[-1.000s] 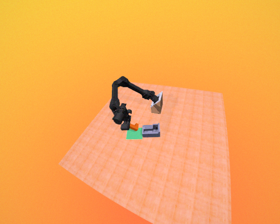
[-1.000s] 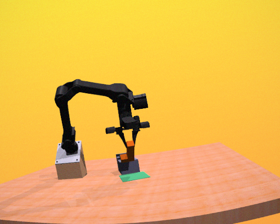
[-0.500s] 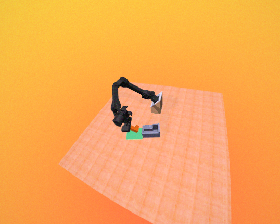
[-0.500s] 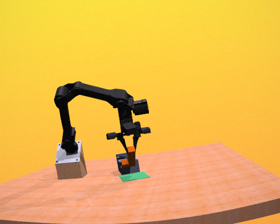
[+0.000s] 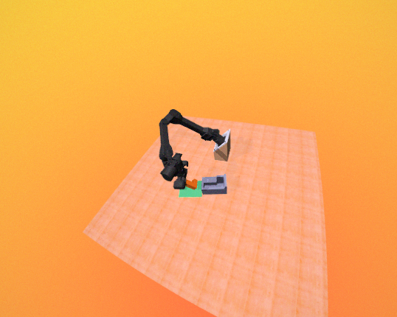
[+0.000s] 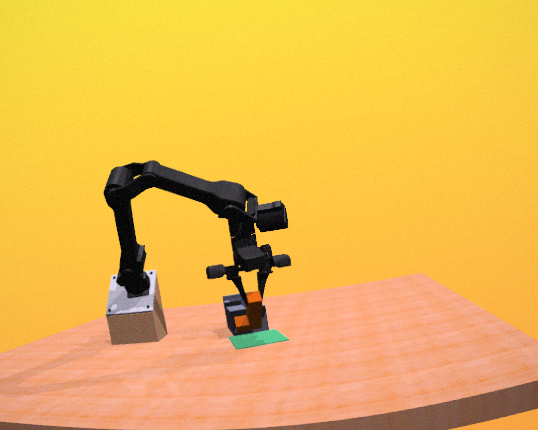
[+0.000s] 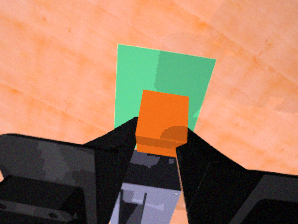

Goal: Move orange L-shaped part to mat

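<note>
I see the orange L-shaped part [image 6: 253, 309] hanging upright, pinched at its top end between the gripper [image 6: 251, 290] fingers, foot end lowest, clear of its pocket. The grey tray [image 5: 215, 184] shows an open L-shaped pocket. In the top view the flat green mat [image 5: 190, 192] lies touching the tray at its 9 o'clock side, with the part above the mat's far edge.
</note>
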### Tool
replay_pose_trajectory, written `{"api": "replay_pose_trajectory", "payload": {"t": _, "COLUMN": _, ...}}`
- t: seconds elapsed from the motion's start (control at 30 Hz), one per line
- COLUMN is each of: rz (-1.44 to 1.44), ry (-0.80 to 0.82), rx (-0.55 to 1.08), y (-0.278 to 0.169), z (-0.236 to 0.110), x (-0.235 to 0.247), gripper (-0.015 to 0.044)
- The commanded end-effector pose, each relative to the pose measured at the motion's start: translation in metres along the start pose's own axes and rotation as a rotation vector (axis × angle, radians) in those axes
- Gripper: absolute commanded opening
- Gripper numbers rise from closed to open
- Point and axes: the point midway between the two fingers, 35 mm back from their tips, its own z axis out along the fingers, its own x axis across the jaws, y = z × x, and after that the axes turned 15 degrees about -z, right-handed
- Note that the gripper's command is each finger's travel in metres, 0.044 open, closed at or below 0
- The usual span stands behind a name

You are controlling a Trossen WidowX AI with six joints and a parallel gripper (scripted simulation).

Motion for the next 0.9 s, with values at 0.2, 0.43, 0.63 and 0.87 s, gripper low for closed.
{"api": "replay_pose_trajectory", "payload": {"t": 0.2, "rz": -0.009, "ry": -0.006, "rx": 0.0, "y": -0.0023, "z": 0.0153, "x": -0.0015, "gripper": 0.0}}
{"api": "replay_pose_trajectory", "payload": {"t": 0.43, "rz": -0.009, "ry": -0.006, "rx": 0.0, "y": -0.0023, "z": 0.0157, "x": -0.0015, "gripper": 0.0}}
{"api": "replay_pose_trajectory", "payload": {"t": 0.63, "rz": -0.009, "ry": -0.006, "rx": 0.0, "y": -0.0023, "z": 0.0157, "x": -0.0015, "gripper": 0.0}}
{"api": "replay_pose_trajectory", "payload": {"t": 0.87, "rz": -0.005, "ry": -0.006, "rx": -0.001, "y": -0.0014, "z": 0.015, "x": -0.0015, "gripper": 0.0026}}
